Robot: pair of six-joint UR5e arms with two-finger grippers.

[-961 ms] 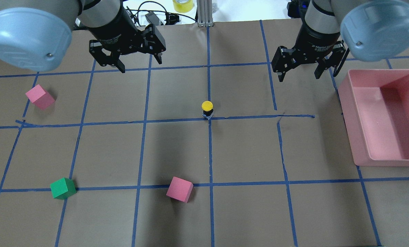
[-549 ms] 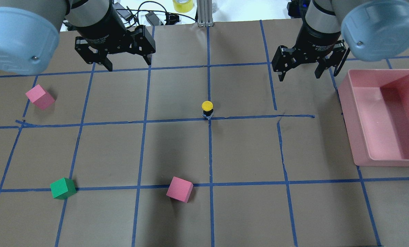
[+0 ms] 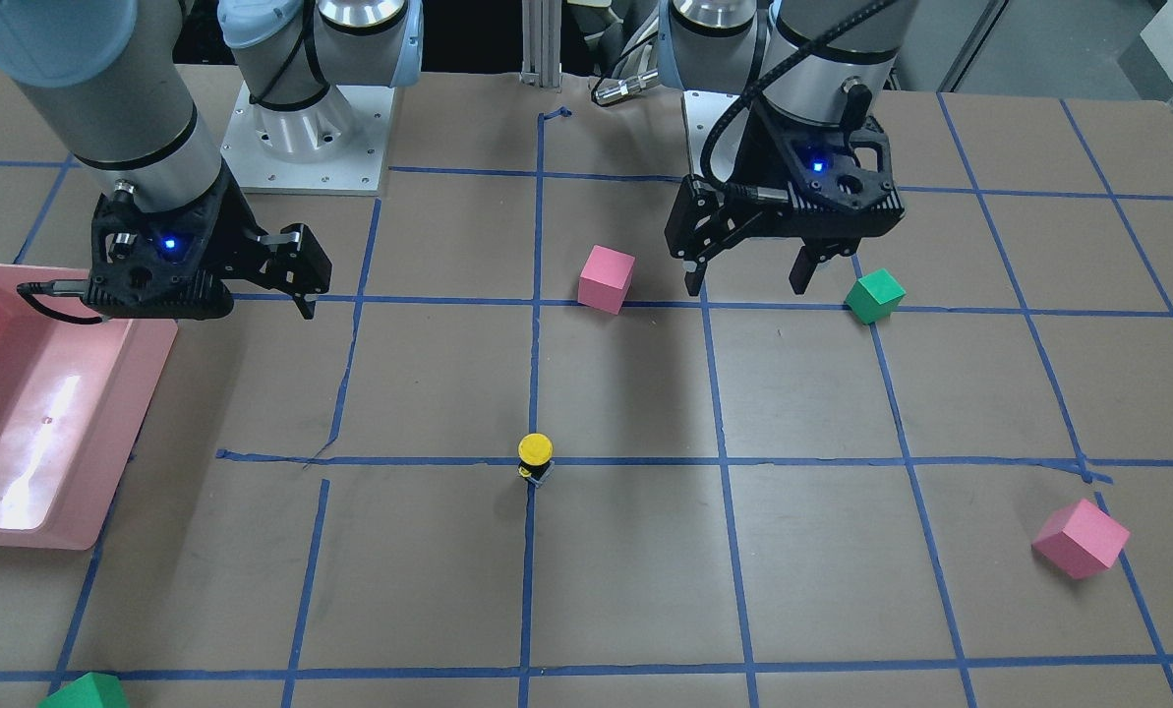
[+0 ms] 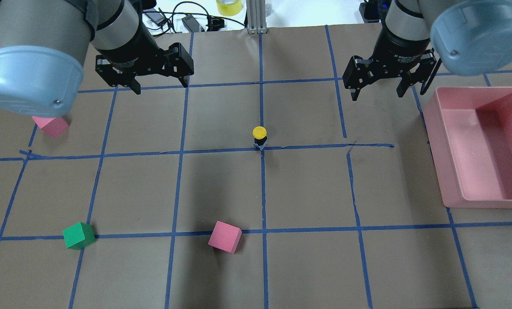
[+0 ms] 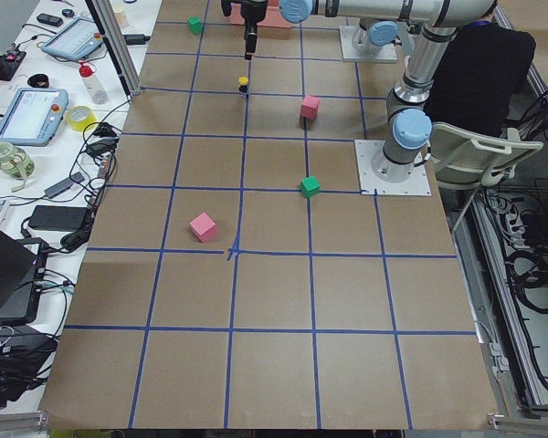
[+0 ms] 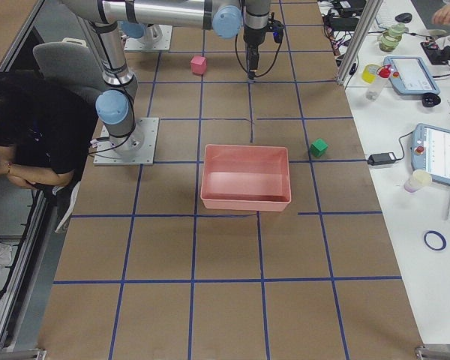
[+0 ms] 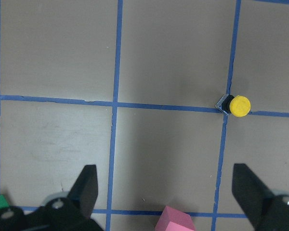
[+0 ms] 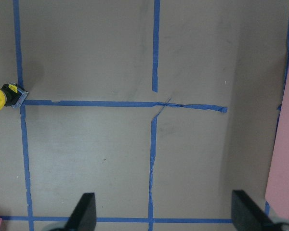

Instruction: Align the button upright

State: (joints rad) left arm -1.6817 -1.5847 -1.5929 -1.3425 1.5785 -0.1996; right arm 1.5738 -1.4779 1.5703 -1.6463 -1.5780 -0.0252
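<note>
**Button reads upright, neither tool on it**

Overhead: button [image 4: 259, 136] stands cap-up with its base on a blue tape crossing [image 4: 262, 148] of the worktop [image 4: 307, 189]. Left tool [image 4: 161, 86] and right tool [image 4: 377, 92] are both spread wide, empty and raised. The button is below and inboard of each, well apart from both. A pink bin [image 4: 432, 128] sits outboard of the right tool.

Front: same story. Yellow cap on top, black body under it, no visible lean.

Left side: button is tiny but standing clear. Right side: can't pick it out.

Left wrist: button is ahead of the tool, past the tip of the finger [image 7: 248, 190] on the view's right, nowhere near the gap.

Right wrist: button is at the far left edge, outside the finger span.

Judgement: the aligning step looks finished and this is the check stage. The next move calls for no regrasp, just keeping both tools clear of the cap. If the base turns out to be skewed, it needs a light pinch on the black body.
</note>
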